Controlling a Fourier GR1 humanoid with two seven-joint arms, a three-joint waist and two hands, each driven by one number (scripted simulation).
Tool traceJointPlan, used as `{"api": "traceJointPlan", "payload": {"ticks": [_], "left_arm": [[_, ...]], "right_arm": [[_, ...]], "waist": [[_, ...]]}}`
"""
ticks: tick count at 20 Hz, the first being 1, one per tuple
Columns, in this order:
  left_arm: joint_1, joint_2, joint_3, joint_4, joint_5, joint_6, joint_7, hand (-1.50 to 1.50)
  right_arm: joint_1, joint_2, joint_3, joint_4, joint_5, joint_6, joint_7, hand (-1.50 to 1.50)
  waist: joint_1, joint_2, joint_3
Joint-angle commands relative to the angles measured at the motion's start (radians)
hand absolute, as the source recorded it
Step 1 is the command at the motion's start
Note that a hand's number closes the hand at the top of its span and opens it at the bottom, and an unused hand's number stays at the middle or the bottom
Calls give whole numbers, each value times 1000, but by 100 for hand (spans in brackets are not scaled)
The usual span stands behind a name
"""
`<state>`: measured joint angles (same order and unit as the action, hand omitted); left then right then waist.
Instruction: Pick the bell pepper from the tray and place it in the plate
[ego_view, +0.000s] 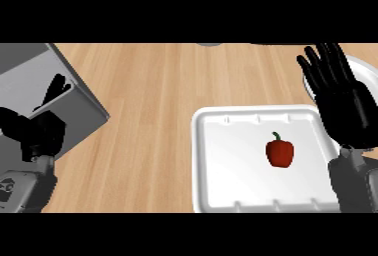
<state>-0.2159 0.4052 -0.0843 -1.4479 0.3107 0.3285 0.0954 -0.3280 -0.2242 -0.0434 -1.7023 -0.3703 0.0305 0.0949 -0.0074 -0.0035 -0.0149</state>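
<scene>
A red bell pepper (280, 152) with a green stem lies in the middle-right of a white tray (221, 165) on the wooden counter. My right hand (341, 102) is open, fingers straight and pointing away, above the tray's right edge and just right of the pepper, not touching it. A white plate (365, 70) shows at the far right, largely hidden behind that hand. My left hand (37, 127) rests at the left edge with fingers relaxed, holding nothing.
A grey box-like appliance (37, 75) fills the upper left corner, with the left hand in front of it. Bare wooden counter (155, 100) lies between it and the tray. A small grey object (210, 44) peeks in at the top edge.
</scene>
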Motion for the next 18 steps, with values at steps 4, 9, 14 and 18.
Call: {"api": "traceJointPlan", "payload": {"ticks": [4,9,14,18], "left_arm": [[86,-19,-64,26,-87,7,17,0],[83,-16,-60,42,-91,24,34,0],[126,-46,-91,43,-87,10,55,0],[141,-72,-118,38,-108,14,40,0]], "right_arm": [[23,-79,2,-5,-64,104,132,150],[-1,-450,79,-69,444,160,55,150],[237,-151,1,41,357,-89,-104,150],[296,-91,33,61,212,72,-325,-150]], "waist": [[7,3,15],[-46,3,-11],[-39,14,23],[-15,11,21]]}}
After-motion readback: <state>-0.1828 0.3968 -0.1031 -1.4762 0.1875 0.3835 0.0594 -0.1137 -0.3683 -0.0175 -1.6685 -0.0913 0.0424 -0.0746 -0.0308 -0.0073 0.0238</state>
